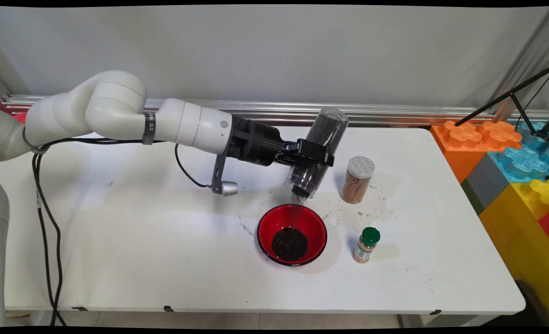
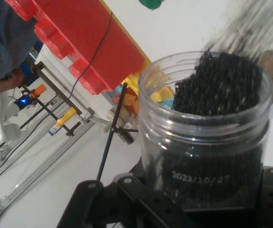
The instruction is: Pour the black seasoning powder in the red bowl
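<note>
My gripper (image 1: 312,157) is shut on a clear plastic jar (image 1: 318,148) of dark grains, held tipped mouth-down above the table. A thin stream of grains falls from its mouth into the red bowl (image 1: 292,234) just below, where a dark heap lies on the bottom. In the hand view the clear jar (image 2: 205,133) fills the right side, its open mouth packed with black grains that streak away toward the upper right. A date is printed on the jar near the gripper's linkage.
A lidded jar of brownish sticks (image 1: 357,179) stands just right of the held jar. A small green-capped spice bottle (image 1: 366,244) stands right of the bowl. Scattered dark specks lie around the bowl. Large coloured toy blocks (image 1: 511,162) sit at the table's right end.
</note>
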Available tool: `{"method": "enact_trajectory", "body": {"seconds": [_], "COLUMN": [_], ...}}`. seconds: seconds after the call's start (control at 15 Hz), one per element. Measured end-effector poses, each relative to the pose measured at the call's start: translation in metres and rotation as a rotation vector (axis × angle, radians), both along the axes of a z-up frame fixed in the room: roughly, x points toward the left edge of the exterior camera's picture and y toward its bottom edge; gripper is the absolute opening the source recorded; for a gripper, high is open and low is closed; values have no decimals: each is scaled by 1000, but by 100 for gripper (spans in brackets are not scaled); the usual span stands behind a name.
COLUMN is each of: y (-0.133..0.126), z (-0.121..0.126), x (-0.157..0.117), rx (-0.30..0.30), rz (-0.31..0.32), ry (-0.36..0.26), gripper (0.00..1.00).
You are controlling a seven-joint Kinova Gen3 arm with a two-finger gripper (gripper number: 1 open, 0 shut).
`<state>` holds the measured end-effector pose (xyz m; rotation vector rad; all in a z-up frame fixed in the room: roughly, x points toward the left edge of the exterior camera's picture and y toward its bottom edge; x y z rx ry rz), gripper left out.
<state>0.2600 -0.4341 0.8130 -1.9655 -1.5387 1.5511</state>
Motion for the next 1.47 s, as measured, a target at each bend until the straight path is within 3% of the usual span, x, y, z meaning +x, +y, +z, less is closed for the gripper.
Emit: {"method": "enact_trajectory", "body": {"seconds": [1.47], "y": [3], "z": [6], "x": [4], "rx": [-9], "rz": [14], "ry": [19], "gripper": [0]}}
